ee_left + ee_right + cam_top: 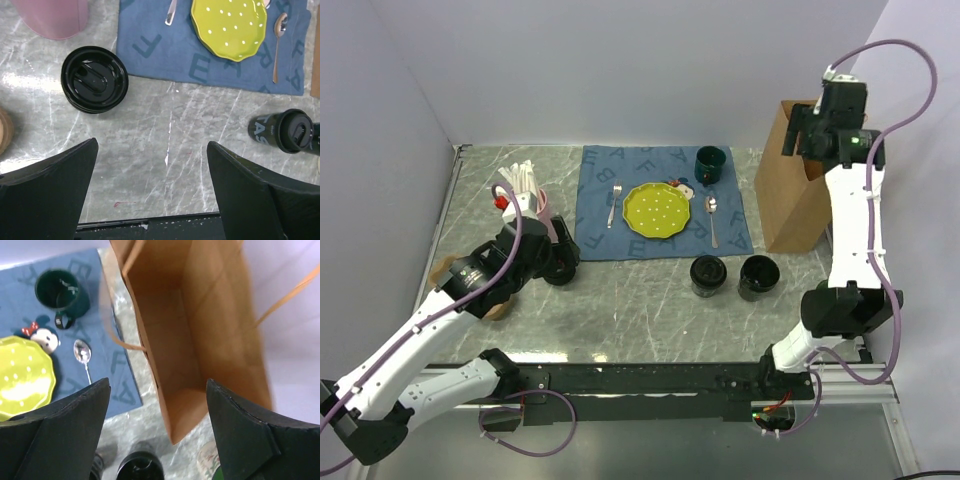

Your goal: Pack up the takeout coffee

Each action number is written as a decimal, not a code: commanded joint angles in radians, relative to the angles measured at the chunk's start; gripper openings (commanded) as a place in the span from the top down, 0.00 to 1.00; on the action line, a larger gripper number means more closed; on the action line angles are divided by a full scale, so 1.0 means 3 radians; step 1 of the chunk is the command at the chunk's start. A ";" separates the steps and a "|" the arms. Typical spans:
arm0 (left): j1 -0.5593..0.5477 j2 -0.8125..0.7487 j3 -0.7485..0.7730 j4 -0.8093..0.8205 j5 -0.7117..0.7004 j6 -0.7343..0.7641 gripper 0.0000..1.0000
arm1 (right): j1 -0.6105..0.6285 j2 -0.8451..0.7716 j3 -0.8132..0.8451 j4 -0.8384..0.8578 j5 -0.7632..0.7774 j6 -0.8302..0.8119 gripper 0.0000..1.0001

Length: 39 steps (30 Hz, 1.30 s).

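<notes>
Two small black cups, the takeout coffee (708, 275) and its twin (758, 277), stand side by side on the marble table in front of the blue placemat. The left wrist view shows one cup (285, 131) far to the right of my fingers. One lid (140, 467) shows at the bottom edge of the right wrist view. My left gripper (535, 258) (151, 145) hangs open over bare table at the left, holding nothing. Raised high, my right gripper (800, 135) (157, 382) is open above the mouth of the brown paper bag (795, 185) (200, 330), nothing between its fingers.
A stack of black lids (560, 265) (94, 80) sits beside the pink cup of straws (535, 195) (52, 17). On the placemat (665, 205) lie a green plate (658, 210), fork (614, 203), spoon (712, 215) and dark green mug (710, 165) (60, 292). A wooden disc (445, 270) lies far left.
</notes>
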 commanded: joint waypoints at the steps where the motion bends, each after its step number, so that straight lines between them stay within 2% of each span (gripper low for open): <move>1: -0.0001 -0.0027 0.0009 0.0111 0.0077 0.0018 0.03 | -0.0116 0.0163 0.0336 -0.0181 -0.0495 -0.0235 0.17; 4: 0.0004 -0.0007 0.0019 0.0147 0.0108 0.0023 0.03 | -0.0158 0.0224 0.0352 -0.0197 -0.0741 -0.0307 0.21; 13: 0.0004 0.0065 0.0055 0.0127 0.0184 0.0003 0.02 | -0.0198 0.0332 0.0198 -0.0130 -0.0717 -0.0435 0.25; 15: 0.0004 0.0060 0.0070 0.0111 0.0184 -0.0002 0.02 | -0.0239 0.0403 0.0244 -0.0130 -0.0869 -0.0440 0.26; 18: -0.0001 0.0080 0.0096 0.0081 0.0184 -0.0043 0.02 | -0.0301 0.0495 0.0341 -0.0131 -0.0896 -0.0450 0.42; 19: 0.0004 0.0081 0.0106 0.0075 0.0189 -0.0063 0.02 | -0.0301 0.0496 0.0346 -0.0105 -0.0896 -0.0471 0.52; 21: 0.0004 0.0096 0.0157 0.0050 0.0200 -0.0084 0.02 | -0.0306 0.0496 0.0341 -0.0054 -0.0896 -0.0511 0.63; 22: 0.0004 0.0101 0.0167 0.0040 0.0205 -0.0104 0.02 | -0.0306 0.0501 0.0351 -0.0044 -0.0881 -0.0512 0.73; 23: 0.0004 0.0101 0.0188 0.0045 0.0215 -0.0109 0.02 | -0.0311 0.0511 0.0357 -0.0038 -0.0870 -0.0512 0.78; 24: 0.0004 0.0101 0.0188 0.0040 0.0220 -0.0110 0.02 | -0.0306 0.0521 0.0357 -0.0033 -0.0855 -0.0527 0.88; 26: 0.0004 0.0086 0.0198 0.0035 0.0215 -0.0120 0.02 | -0.0306 0.0531 0.0357 -0.0038 -0.0789 -0.0537 1.00; 33: 0.0004 0.0045 0.0316 -0.0206 -0.0081 -0.0304 0.04 | -0.0306 0.0384 0.0617 0.0033 -0.0446 -0.0598 1.00; 39: 0.0004 0.0060 0.0362 -0.0211 -0.0107 -0.0289 0.03 | -0.0285 0.0209 0.0888 0.0171 -0.0502 -0.0747 1.00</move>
